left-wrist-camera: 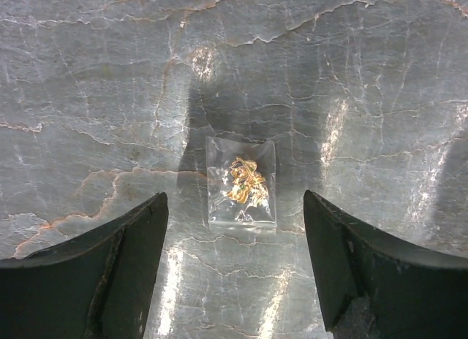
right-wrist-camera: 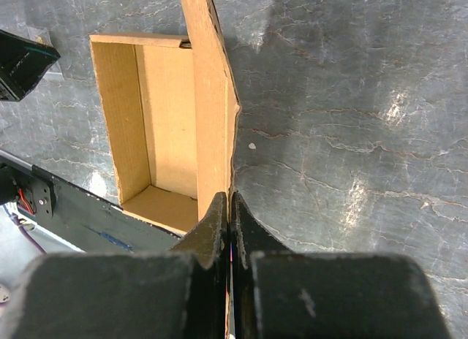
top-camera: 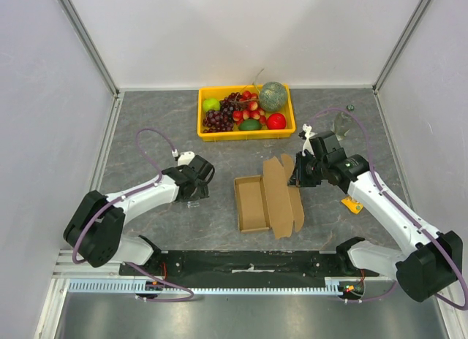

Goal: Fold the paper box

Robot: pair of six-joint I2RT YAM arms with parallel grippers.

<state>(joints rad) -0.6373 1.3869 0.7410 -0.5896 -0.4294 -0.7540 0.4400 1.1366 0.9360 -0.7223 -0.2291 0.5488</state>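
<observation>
The brown paper box (top-camera: 252, 204) lies mid-table with its shallow tray formed and its lid panel (top-camera: 281, 196) raised on the right. In the right wrist view the box (right-wrist-camera: 164, 127) is open, with the lid (right-wrist-camera: 212, 98) standing edge-on. My right gripper (top-camera: 296, 177) is shut on the lid's edge, its fingertips (right-wrist-camera: 219, 207) pinching the cardboard. My left gripper (top-camera: 196, 189) is open and empty to the left of the box, hovering over a small clear bag (left-wrist-camera: 241, 182) with golden bits.
A yellow crate (top-camera: 207, 128) of fruit stands behind the box. A small orange item (top-camera: 352, 204) lies on the near side of the right arm. Grey walls enclose the table on three sides. A black rail (top-camera: 248, 262) runs along the near edge.
</observation>
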